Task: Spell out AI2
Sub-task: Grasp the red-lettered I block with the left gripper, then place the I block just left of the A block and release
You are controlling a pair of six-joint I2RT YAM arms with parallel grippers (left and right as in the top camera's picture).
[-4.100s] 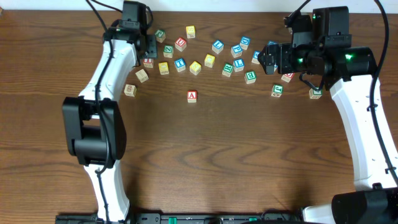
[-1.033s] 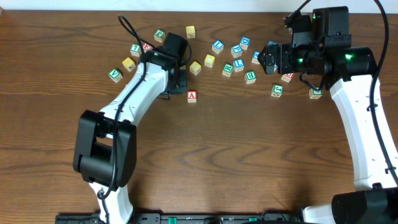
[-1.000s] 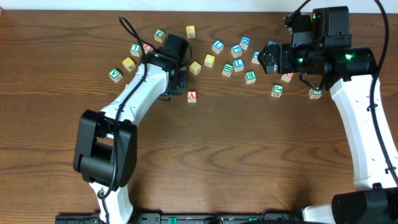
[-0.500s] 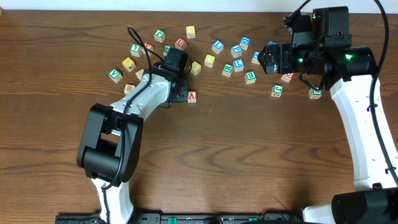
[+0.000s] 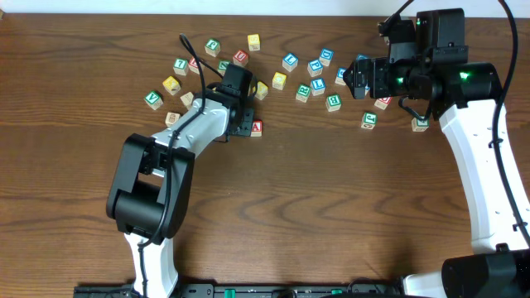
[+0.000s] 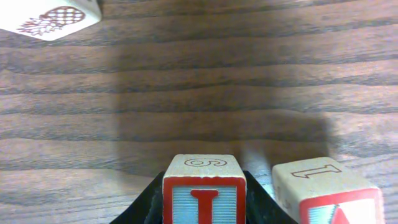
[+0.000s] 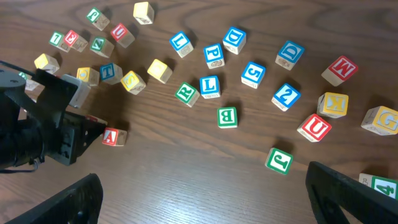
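2 left fingers (image 6: 256, 210) are clamped on the I block (image 6: 203, 194), which the left gripper (image 5: 243, 124) has carried in the last 3 s from the back-left of the pile to just beside the A block (image 5: 257, 127), on its left in the overhead view; 1 s ago it hung further up-left. That leaves letter 2 of 3 nearly placed, though I judge that side would read IA from overhead. Right gripper (image 5: 358, 76) hangs unmoved, fingers apart, over the pile where the 2 block (image 7: 285, 96) lies.
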